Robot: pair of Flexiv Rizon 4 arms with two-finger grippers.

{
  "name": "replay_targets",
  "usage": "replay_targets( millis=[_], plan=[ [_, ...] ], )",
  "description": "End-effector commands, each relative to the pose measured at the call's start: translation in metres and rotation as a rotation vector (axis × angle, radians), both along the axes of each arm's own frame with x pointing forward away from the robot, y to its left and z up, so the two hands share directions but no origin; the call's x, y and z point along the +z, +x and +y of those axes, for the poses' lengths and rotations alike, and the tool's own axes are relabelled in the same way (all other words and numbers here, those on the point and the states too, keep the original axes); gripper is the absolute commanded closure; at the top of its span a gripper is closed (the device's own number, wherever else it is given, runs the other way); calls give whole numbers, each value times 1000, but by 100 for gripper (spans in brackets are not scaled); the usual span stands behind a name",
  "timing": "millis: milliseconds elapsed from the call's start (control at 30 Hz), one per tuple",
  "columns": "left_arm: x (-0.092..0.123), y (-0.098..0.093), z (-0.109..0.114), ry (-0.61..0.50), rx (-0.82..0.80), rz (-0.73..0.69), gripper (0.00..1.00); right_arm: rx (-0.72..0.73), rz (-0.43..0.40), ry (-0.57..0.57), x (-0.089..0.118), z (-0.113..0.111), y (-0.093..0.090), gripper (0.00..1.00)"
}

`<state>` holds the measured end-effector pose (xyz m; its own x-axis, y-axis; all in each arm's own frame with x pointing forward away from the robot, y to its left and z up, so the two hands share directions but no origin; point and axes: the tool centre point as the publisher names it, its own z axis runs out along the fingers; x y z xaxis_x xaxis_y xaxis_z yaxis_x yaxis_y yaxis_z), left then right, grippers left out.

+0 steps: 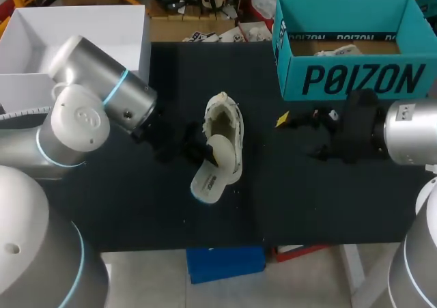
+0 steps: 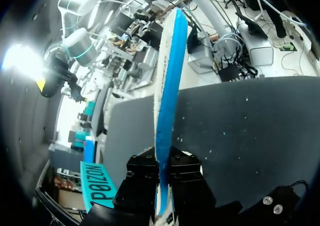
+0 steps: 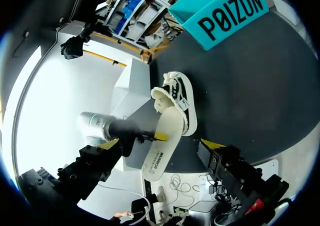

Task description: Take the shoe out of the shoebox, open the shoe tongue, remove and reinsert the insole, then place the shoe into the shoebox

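Now my left claw (image 2: pixel 163 163) is pinched tight on the insole (image 2: pixel 167 85), whose toe end seems tucked inside the shoe (image 1: pixel 225 127); my right claw (image 3: pixel 160 145) hangs spread and empty beside the shoe. I'd pull along the shoe's length, no twisting

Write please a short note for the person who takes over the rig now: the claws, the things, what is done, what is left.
The left claw is shut on the insole, which sticks partly out of the shoe.
The right claw is open and empty, over the table between shoe and box.
The shoe is on the table, left of the open box.
Done: shoe out of the box, insole grasped.
Left: I cannot tell whether the insole is coming out or going back in. Finish that, then put the shoe into the box.
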<state>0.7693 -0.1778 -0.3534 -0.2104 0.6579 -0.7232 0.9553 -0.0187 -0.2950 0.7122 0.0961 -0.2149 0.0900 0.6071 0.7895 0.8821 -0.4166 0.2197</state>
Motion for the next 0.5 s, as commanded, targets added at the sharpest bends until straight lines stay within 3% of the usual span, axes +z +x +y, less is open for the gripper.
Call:
replay_targets(
  millis=[33,500],
  plan=[
    [-7,8,-7,6,14,-1,100,-2,1,-2,0,1,0,0],
    [-11,36,-25,-13,61,-27,100,-2,1,-2,0,1,0,0]
  ],
)
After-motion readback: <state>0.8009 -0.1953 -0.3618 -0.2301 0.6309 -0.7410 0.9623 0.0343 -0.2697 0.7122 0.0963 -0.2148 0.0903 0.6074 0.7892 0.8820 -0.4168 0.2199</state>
